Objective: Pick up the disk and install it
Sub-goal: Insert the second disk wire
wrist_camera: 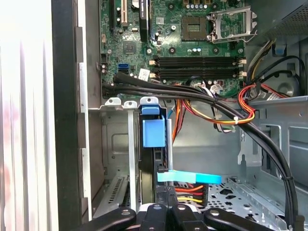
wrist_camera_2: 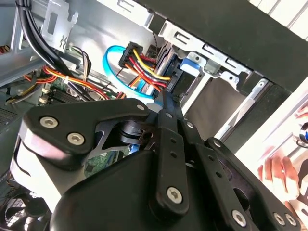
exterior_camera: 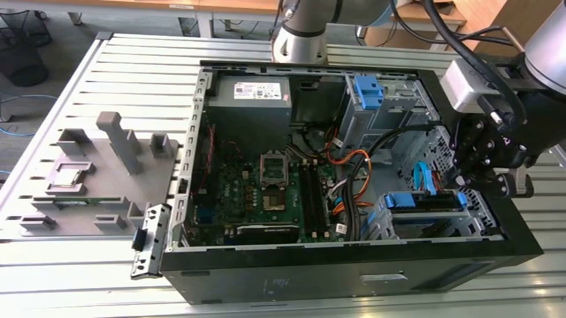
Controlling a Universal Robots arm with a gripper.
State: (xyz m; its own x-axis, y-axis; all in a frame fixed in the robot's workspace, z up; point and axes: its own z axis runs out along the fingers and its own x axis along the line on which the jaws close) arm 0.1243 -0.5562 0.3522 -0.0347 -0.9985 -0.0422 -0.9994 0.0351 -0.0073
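One open computer case (exterior_camera: 354,265) lies on a slatted metal table (exterior_camera: 132,73), beside a grey fixture tray (exterior_camera: 97,172) at the exterior view's left, with grey floor and a wire basket (exterior_camera: 22,46) beyond. White labels mark the power supply (exterior_camera: 252,93), but their print is too small to read. The gripper (exterior_camera: 460,177) hangs over the drive cage, its fingers (wrist_camera_2: 162,101) pinched together against the end of the disk (wrist_camera: 147,173), which stands edge-on in its bay under a blue bracket (wrist_camera: 154,132).

No text legible. White label on power supply (exterior_camera: 250,91) carries print, unreadable; front panel (exterior_camera: 354,281) badge likewise.
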